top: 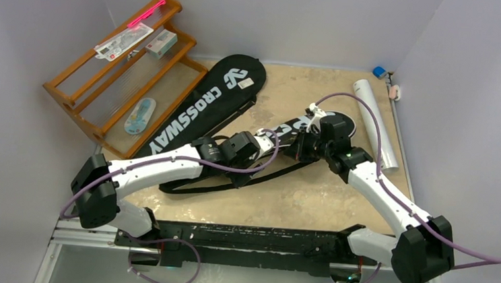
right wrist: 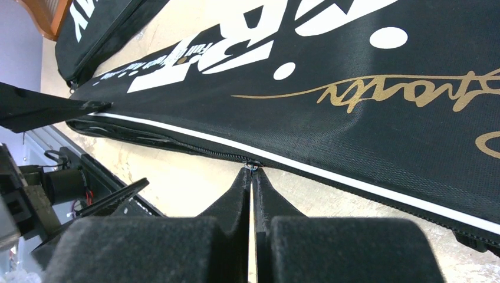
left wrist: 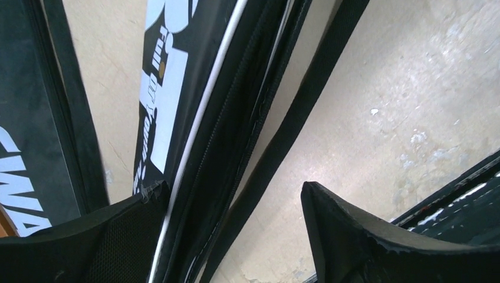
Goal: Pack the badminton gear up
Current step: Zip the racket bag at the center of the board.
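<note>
Two black racket covers lie on the tan table. The one lettered CROSSWAY [top: 200, 107] is at the left, the SPORT cover [top: 288, 127] [right wrist: 354, 88] in the middle under both wrists. My right gripper [top: 303, 148] [right wrist: 252, 171] is shut, its tips pinching the small zipper pull [right wrist: 252, 165] on the SPORT cover's side edge. My left gripper [top: 261, 148] [left wrist: 233, 197] is open and straddles that cover's zipped edge [left wrist: 224, 135] and black strap [left wrist: 295, 118]; its left finger [left wrist: 88, 236] touches the edge. A long white tube [top: 376, 121] lies at the right.
An orange-brown wooden rack [top: 69, 90] with small packets and a pink stick stands at the back left. A small blue object [top: 379, 72] sits in the back right corner. The cover's strap loops toward the black base rail [top: 240, 239]. Walls close in on three sides.
</note>
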You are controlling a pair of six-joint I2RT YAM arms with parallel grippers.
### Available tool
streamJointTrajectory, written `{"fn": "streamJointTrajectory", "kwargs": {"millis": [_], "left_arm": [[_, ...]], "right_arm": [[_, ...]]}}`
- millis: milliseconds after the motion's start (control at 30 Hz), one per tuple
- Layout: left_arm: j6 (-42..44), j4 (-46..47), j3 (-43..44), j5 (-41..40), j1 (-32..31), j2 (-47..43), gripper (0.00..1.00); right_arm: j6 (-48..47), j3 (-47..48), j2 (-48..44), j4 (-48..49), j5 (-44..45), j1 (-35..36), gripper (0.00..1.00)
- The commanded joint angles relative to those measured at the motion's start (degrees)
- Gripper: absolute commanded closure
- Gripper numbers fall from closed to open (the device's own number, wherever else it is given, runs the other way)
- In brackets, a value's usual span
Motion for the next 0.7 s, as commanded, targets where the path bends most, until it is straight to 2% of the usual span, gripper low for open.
{"fn": "streamJointTrajectory", "kwargs": {"millis": [0,67,133,200,233,300,433,567,667], "left_arm": [[-0.28,1.64,-2.19,-0.34,-0.27,-0.67,0.25],[-0.54,1.29,-1.97,-3.55,-0.27,1.06,0.41],[-1.06,0.17,-0.5,-7.39,-0.27,2.9,0.64],[-2.08,-0.88,1.25,-9.8,-0.27,4.01,0.92],[-2.45,-1.06,2.14,-9.92,-0.29,4.16,1.0],[-3.29,-0.54,4.14,-7.91,-0.2,3.7,1.0],[-4.34,2.83,7.89,-2.09,-0.18,3.25,1.0],[-5.0,4.91,12.92,0.34,-0.18,6.27,1.0],[-5.32,6.54,16.54,2.19,-0.18,9.18,1.0]], "right_arm": [[-0.71,3.4,-1.88,1.61,-2.1,-0.41,1.0],[-0.68,3.32,-2.01,1.8,-2.98,-0.36,1.0],[-0.69,3.1,-1.96,2.26,-4.27,-0.38,1.0],[-1.17,2.92,-1.83,2.26,-5.24,-0.41,1.0],[-1.96,2.88,-1.84,2.22,-5.49,-0.35,1.0],[-2.8,3.01,-1.69,2.75,-3.8,-0.41,1.0],[-0.38,1.47,-1.41,5.53,-6.09,0.75,1.0],[2.29,0.92,-0.08,8.02,-4.61,7.7,1.0],[5.05,-0.97,0.72,12.57,-7.41,9.55,1.0]]}}
